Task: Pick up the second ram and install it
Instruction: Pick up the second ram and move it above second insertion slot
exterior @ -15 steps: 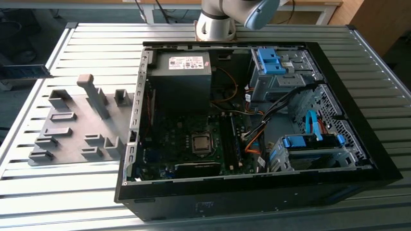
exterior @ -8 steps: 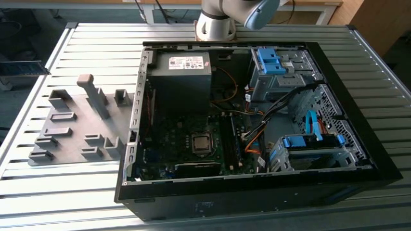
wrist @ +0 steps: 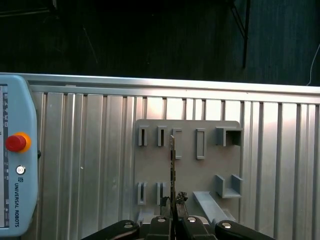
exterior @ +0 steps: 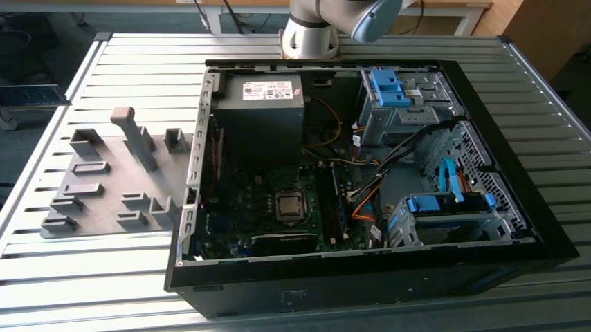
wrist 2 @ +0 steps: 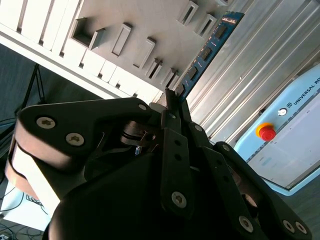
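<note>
In the exterior view the grey holder plate [exterior: 115,183] lies beside the open computer case [exterior: 369,283]. In the second wrist view the gripper [wrist 2: 171,100] is clamped on one end of the second ram [wrist 2: 207,50], which juts straight out along the holder plate's edge. In the first wrist view the second ram shows edge-on, crossing the holder plate's middle.

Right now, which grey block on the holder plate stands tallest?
The narrow post near the plate's middle; it rises well above every low block around it.
</note>
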### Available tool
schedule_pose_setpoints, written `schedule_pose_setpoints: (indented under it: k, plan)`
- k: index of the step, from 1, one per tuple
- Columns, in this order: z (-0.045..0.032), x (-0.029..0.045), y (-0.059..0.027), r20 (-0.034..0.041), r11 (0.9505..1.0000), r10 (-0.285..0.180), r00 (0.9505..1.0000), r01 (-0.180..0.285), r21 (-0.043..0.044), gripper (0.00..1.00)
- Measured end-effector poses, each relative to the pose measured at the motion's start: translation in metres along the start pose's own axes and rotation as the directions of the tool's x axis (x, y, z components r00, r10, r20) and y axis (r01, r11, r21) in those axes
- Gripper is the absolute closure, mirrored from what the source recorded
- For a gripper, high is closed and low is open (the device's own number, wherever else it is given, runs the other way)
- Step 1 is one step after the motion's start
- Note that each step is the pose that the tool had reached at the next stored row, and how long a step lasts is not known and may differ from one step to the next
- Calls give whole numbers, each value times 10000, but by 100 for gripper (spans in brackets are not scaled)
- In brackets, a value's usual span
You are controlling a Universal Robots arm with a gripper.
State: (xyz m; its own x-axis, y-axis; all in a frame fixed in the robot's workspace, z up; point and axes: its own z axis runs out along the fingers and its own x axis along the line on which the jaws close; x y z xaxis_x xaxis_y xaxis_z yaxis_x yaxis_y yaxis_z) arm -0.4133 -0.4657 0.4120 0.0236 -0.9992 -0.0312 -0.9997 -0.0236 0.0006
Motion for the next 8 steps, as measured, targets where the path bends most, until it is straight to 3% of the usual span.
schedule_pose_setpoints:
  k: [8]
  plan:
    - [0,0,-8,0,10000,0,10000,0,0,86]
